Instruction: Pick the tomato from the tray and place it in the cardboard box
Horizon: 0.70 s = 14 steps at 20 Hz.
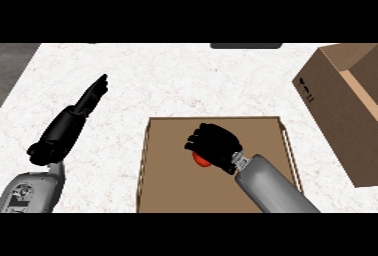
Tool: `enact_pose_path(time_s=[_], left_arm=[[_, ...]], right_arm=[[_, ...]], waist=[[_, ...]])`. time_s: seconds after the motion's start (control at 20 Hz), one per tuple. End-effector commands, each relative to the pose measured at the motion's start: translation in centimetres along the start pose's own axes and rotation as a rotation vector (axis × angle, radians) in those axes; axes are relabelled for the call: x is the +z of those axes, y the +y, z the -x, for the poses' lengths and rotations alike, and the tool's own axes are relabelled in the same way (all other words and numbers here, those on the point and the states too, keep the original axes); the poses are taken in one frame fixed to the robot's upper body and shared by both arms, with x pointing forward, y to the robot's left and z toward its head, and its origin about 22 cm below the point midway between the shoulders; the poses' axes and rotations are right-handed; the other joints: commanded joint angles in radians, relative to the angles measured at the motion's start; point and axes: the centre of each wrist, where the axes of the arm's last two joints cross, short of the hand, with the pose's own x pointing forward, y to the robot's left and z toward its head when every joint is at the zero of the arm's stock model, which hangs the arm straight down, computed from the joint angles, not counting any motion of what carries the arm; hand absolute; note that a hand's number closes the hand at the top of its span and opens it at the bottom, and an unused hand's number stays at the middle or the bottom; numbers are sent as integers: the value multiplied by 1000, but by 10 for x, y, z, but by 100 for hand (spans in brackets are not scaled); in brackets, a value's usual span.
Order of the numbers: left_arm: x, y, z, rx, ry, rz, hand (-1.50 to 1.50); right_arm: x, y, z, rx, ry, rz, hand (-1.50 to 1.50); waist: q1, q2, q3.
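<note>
Right hand (212, 144) at frame centre has its fingers curled around the tomato (199, 160) over the tray (159, 175) — cardboard box (339, 110) lies well off to the upper right — left hand (70, 122) rests open, fingers straight, at left on the surface.

White speckled worktop (184, 75) fills most of view, w/ even light. Dark grey strip (16, 62) at upper left past its edge; black object (246, 45) at far edge.
</note>
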Motion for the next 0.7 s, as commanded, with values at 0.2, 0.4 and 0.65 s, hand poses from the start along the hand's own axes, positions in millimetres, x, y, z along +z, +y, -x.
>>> enact_pose_path(time_s=[0.2,0.4,0.65], left_arm=[[12,7,12,11,-5,10,0],[4,-10,8,-7,-18,11,0],[0,9,3,-4,-4,-15,0]], right_arm=[[-18,-2,-17,61,-141,134,150],[-10,23,0,84,-162,197,150],[4,0,57,-204,276,287,150]], waist=[[1,0,0],[1,0,0],[-2,7,1]])
